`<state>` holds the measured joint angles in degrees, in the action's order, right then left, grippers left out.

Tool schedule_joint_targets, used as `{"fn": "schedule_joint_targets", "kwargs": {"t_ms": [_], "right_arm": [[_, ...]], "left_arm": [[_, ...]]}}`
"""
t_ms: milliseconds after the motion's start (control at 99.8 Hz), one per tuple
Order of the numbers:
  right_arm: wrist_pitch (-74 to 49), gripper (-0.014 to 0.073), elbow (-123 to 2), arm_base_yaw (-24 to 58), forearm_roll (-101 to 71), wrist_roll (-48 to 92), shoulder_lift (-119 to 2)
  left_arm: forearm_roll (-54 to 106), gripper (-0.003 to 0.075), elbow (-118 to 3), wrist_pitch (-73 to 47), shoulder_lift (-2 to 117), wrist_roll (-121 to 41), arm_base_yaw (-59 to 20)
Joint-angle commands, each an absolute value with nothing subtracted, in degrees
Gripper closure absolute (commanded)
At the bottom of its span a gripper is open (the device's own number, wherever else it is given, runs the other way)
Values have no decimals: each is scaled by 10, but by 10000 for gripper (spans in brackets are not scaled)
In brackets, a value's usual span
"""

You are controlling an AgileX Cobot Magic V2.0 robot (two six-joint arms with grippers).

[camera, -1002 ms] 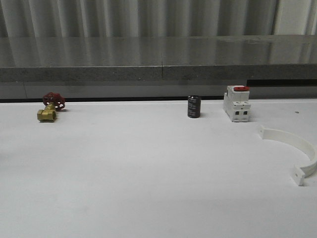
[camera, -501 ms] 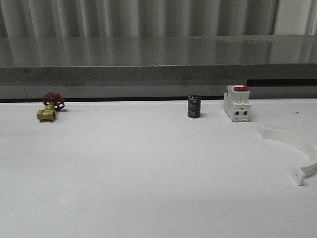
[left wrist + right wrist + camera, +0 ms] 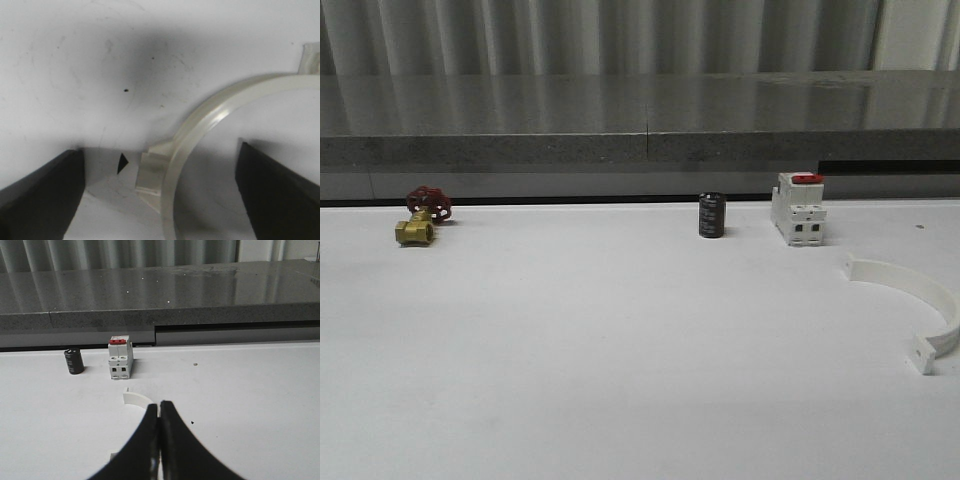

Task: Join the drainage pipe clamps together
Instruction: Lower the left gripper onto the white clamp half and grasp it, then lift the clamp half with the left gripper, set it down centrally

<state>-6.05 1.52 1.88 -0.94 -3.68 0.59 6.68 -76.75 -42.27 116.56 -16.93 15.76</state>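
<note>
One drainage pipe clamp point(image 3: 923, 286), a white half-ring with flat end tabs, lies on the white table at the right, in front of the breaker. In the right wrist view the same clamp point(image 3: 136, 399) peeks out from behind my right gripper point(image 3: 159, 407), whose black fingers are pressed together with nothing between them, on the near side of it. In the left wrist view another clamp point(image 3: 200, 125), cream-white, lies flat on the table. My left gripper point(image 3: 160, 195) is open over it; one finger point(image 3: 40, 195) stands on each side of the clamp's band and tab, not touching it.
A white breaker point(image 3: 798, 208) with a red switch and a small black cylinder point(image 3: 711, 215) stand at the back of the table. A brass valve point(image 3: 420, 218) with a red handwheel sits at the back left. A grey stone ledge point(image 3: 640, 115) runs behind the table.
</note>
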Motion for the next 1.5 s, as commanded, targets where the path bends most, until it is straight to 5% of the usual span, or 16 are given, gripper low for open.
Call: {"fn": "schedule_joint_targets", "kwargs": {"t_ms": [0, 241, 361, 591, 912, 1223, 1493], "right_arm": [[-14, 662, 6, 15, -4, -33, 17], [-14, 662, 6, 15, -4, -33, 17], [-14, 662, 6, 15, -4, -33, 17], [-14, 662, 6, 15, -4, -33, 17], [-14, 662, 6, 15, -4, -33, 17], [-14, 662, 6, 15, -4, -33, 17], [-14, 662, 6, 15, -4, -33, 17]], "left_arm": [[77, 192, -782, -409, 1143, -169, 159], [87, 597, -782, -416, 1142, -169, 159], [125, 699, -782, -434, 1131, -169, 159], [182, 713, -779, -459, 1071, -169, 132], [182, 711, -767, -487, 977, -77, -10], [83, 711, -764, -430, 992, 63, -203], [51, 711, -790, -423, 1044, 130, -269]]}}
